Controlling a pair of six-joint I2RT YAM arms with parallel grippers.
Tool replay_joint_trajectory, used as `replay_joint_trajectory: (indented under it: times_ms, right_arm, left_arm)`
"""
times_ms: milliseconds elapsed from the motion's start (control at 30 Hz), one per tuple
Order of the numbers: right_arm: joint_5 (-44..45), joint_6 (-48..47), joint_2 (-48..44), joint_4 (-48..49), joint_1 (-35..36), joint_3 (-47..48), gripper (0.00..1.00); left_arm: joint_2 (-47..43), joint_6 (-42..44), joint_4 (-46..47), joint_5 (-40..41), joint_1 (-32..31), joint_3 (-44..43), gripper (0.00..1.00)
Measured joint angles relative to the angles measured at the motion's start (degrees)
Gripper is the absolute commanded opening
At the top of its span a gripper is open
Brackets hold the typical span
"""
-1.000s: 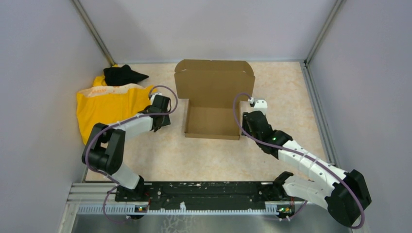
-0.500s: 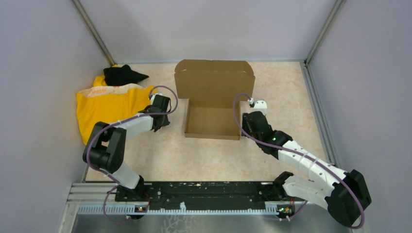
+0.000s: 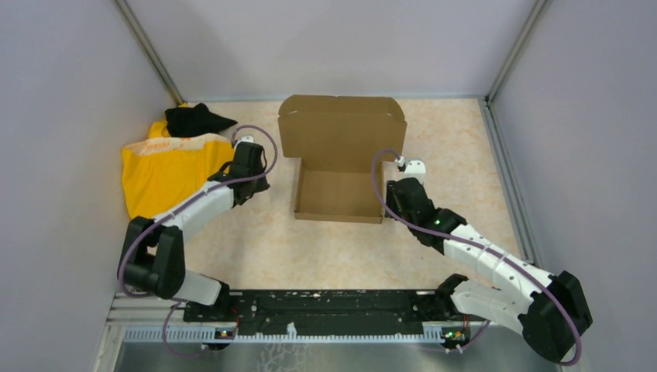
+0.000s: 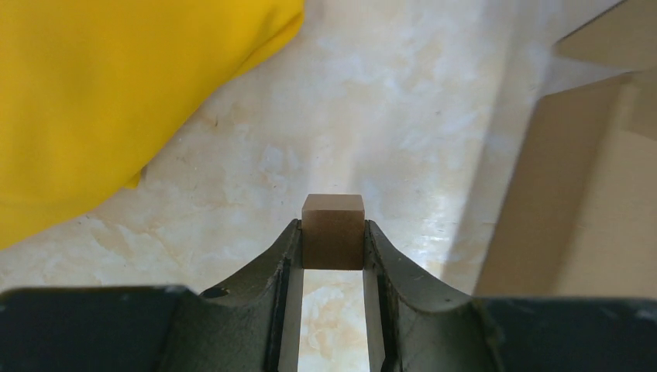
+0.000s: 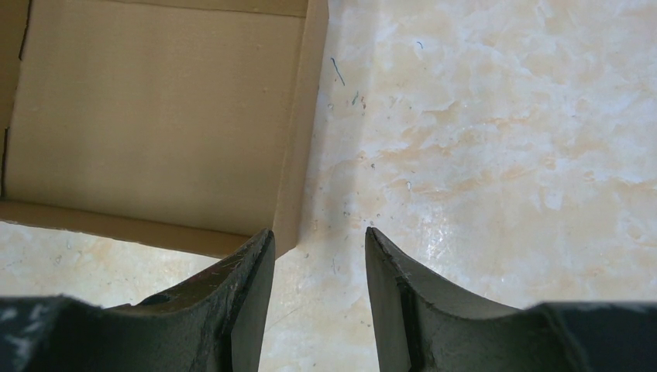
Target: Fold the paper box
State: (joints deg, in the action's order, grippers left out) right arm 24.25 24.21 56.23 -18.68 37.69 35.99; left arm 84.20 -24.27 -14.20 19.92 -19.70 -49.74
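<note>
Paper box (image 3: 338, 186) sits midway on the counter (image 3: 263, 232), lid (image 3: 341, 132) standing open at the far side. It looks like light, stiff card, likely bending only at its scores, so take the lid's top edge. Left claw (image 4: 332, 232) grips a tiny brown block (image 4: 333, 217); right claw (image 5: 319, 248) released, empty, beside the box's near corner.

paper box (image 3: 338, 167): mid-worktop (image 3: 457, 155), lid upright behind its tray
cloth (image 3: 166, 170): on the worktop, left of the paper box
bundle (image 3: 195, 118): at the cloth's far edge, far left corner
left tool (image 4: 332, 236): between cloth and paper box
small block (image 4: 333, 221): between the left tool's fingers
right tool (image 5: 319, 240): just beside the paper box's near right corner
</note>
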Motion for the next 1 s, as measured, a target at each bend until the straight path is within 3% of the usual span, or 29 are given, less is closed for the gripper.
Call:
replay_joint_trajectory:
  times_ms: [267,467,733,1000]
  right_arm:
    - [0.11,-0.09,0.00,-0.48,0.00,0.02,0.46]
    - [1.16,-0.17,0.00,-2.19,0.00,1.14,0.46]
    - [2.73,-0.50,-1.55,-4.55,0.00,3.17,0.47]
    - [4.33,-0.37,-2.86,-6.80,0.00,3.58,0.47]
  left_arm:
    - [-5.97,0.66,-3.72,-4.26,-1.40,-5.27,0.24]
    - [-4.90,1.88,-7.48,-5.38,-7.65,-12.92,0.25]
    - [4.76,5.88,-9.29,-9.99,-15.21,-23.19,0.26]
    - [18.91,10.16,-12.59,-16.41,-18.91,-32.68,0.27]
